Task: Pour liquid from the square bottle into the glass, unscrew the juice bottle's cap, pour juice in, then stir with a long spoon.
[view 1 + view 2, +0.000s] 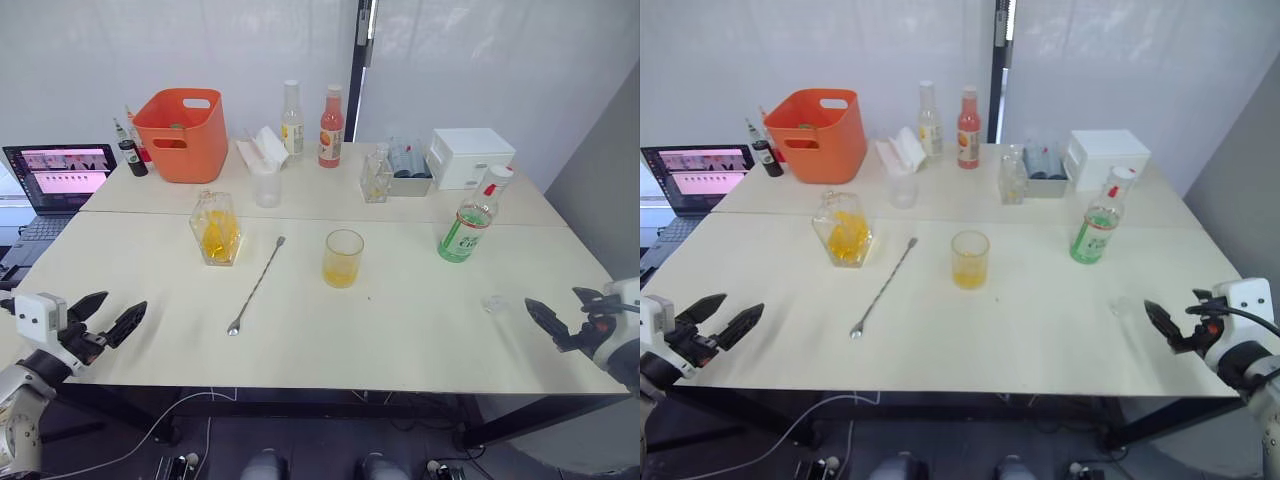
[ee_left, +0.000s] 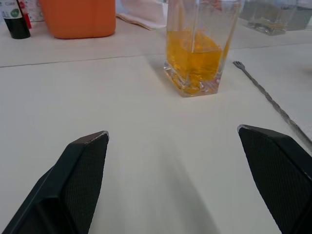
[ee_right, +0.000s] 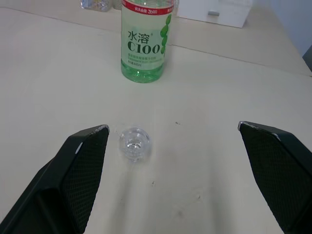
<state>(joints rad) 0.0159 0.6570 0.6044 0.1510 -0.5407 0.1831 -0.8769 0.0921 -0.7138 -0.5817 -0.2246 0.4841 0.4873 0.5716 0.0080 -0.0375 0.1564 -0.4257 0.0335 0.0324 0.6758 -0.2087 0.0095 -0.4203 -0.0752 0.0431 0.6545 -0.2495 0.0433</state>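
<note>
The square bottle, part full of orange liquid, stands left of centre on the white table; it also fills the far side of the left wrist view. A glass with some yellow liquid stands mid-table. Between them lies the long spoon, bowl end toward me. The green juice bottle stands at the right with a white cap on top. A small clear round cap lies on the table in front of it. My left gripper is open at the near left edge. My right gripper is open at the near right edge, just short of the clear cap.
At the back stand an orange bucket, two tall bottles, a white box, a plastic cup and a small glass jar. A laptop sits at the far left.
</note>
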